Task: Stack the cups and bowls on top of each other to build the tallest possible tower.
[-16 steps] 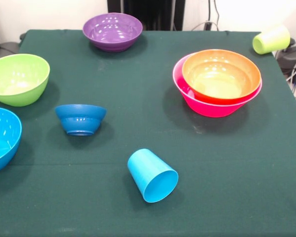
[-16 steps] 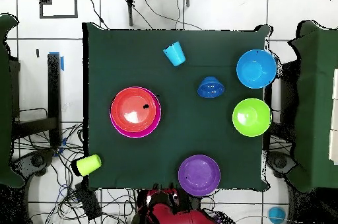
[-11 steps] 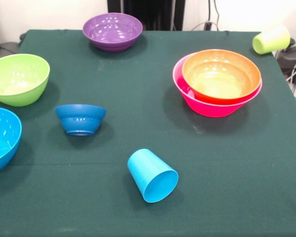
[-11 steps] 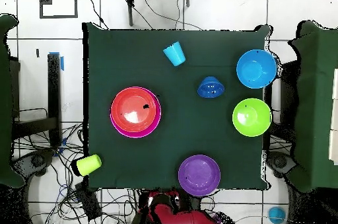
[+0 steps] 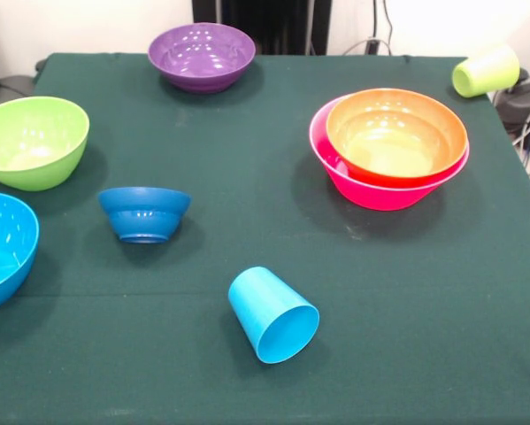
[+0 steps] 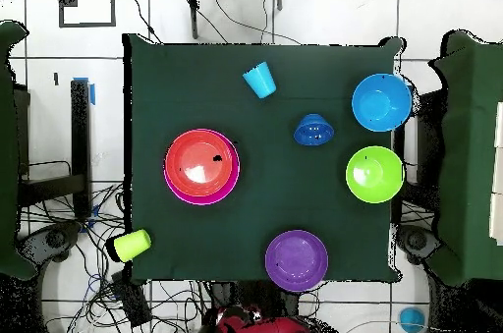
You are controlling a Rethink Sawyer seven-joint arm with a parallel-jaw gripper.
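Tower [image 5: 390,158] so far just two bowls: orange bowl [image 5: 395,133] nested in the wide pink bowl [image 5: 371,189], upright on the green tablecloth [image 5: 247,124], toward the right side in the front view. Sky blue cup [image 5: 272,314] lying on its side near the front edge, mouth turned toward the camera, well apart from the pile. Small dark blue bowl [image 5: 144,212] lying alone to its left, seemingly tipped on its side. Lime green bowl [image 5: 30,142] and sky blue bowl [image 5: 3,249] upright at the left edge, close together. Purple bowl [image 5: 202,56] upright at the far edge. Yellow-green cup [image 5: 486,71] tipped over at the far right corner, partly past the edge. Only a red part of the arm [image 6: 251,324] visible overhead, below the table; gripper unseen, so impossible to tell its state.
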